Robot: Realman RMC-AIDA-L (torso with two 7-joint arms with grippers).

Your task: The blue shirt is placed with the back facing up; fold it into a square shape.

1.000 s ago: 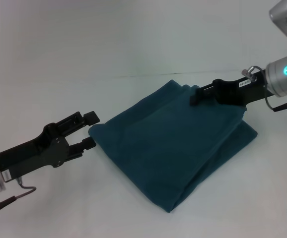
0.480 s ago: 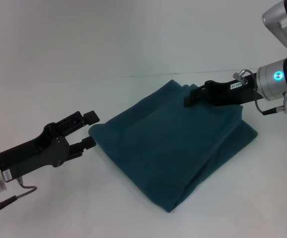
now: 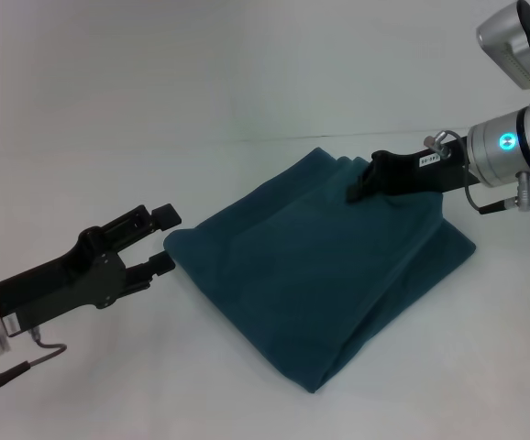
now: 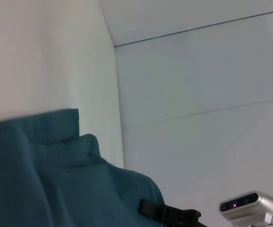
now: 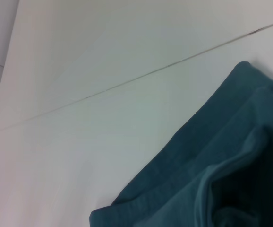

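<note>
Left gripper (image 3: 166, 240): positioned just off the left corner of the shirt, low over the white table (image 3: 82, 165). Its two black fingers stand apart with a clear gap between them and nothing held; the fingertips are close to the cloth edge, but contact cannot be confirmed.

Blue shirt (image 3: 311, 275): lies on the table in the centre of the head view, folded into a compact, roughly four-sided bundle set cornerwise, one corner toward the robot. Colour is dark teal-blue, surface plain, no lettering showing. Several layers are stacked; the right side shows a thick doubled edge and a soft ridge running toward the near corner. The right wrist view shows a hemmed edge and a rumpled fold.

Right gripper (image 3: 361, 186): over the far right part of the shirt, tip at the cloth. Whether its fingers are apart or together cannot be told.
</note>
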